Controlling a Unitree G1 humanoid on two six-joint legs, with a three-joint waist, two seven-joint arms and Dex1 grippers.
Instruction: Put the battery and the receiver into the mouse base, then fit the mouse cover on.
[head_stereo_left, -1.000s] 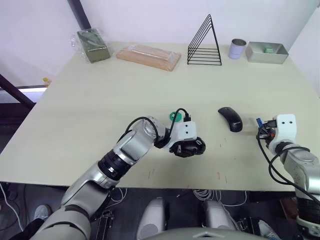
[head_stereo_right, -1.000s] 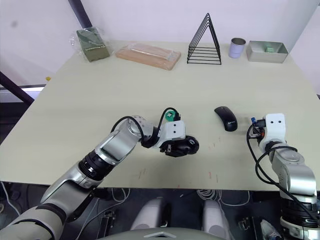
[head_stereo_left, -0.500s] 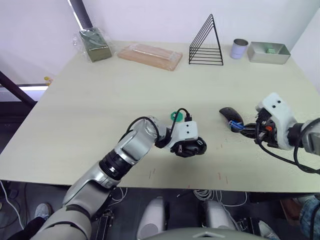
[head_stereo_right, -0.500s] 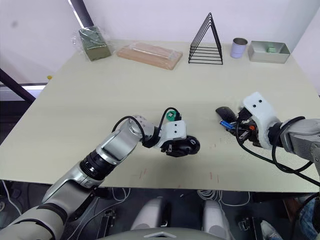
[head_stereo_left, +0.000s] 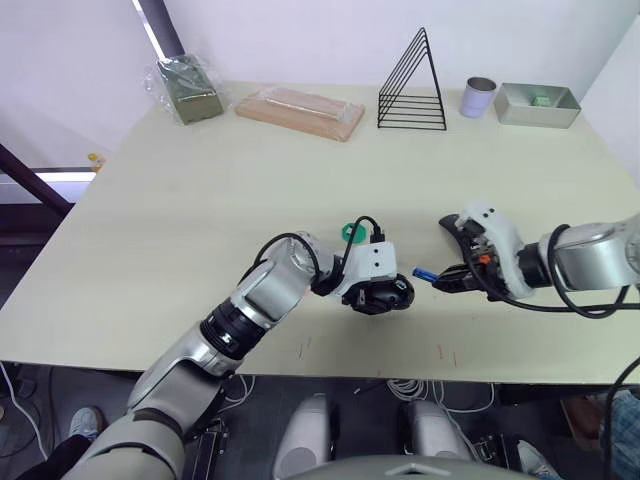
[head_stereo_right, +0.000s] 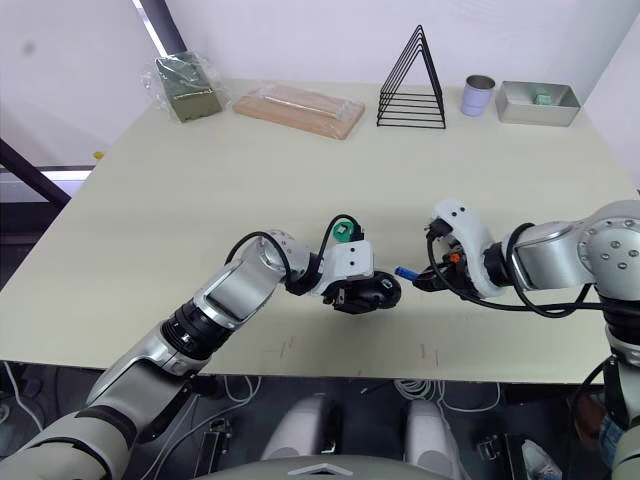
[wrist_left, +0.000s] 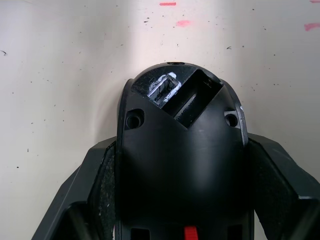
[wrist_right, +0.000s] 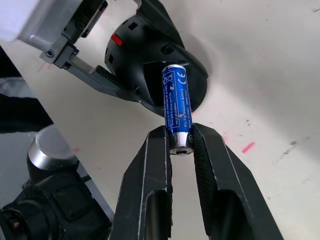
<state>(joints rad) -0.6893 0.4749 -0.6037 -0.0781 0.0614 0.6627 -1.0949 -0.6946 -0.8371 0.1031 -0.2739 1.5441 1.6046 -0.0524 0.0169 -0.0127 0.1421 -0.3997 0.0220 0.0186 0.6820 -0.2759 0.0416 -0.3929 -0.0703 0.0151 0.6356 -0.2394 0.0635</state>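
Head stereo pair looks forward and down over the whole desk (head_stereo_left: 200, 200) from above, while both wrist cams sit close in, each facing along its own jaws, all four sharing the mouse base (head_stereo_left: 385, 295) at the desk's near-centre.

On the pale wooden table (head_stereo_left: 200, 200), the left gripper (head_stereo_left: 385, 297) clasps the black oval mouse base (head_stereo_left: 388, 294). Just beside the base, the right gripper (head_stereo_left: 447, 277) holds the small blue cylinder battery (head_stereo_left: 423, 272), tip toward it. The smooth black mouse cover (head_stereo_left: 458, 227) lies beyond the right gripper.
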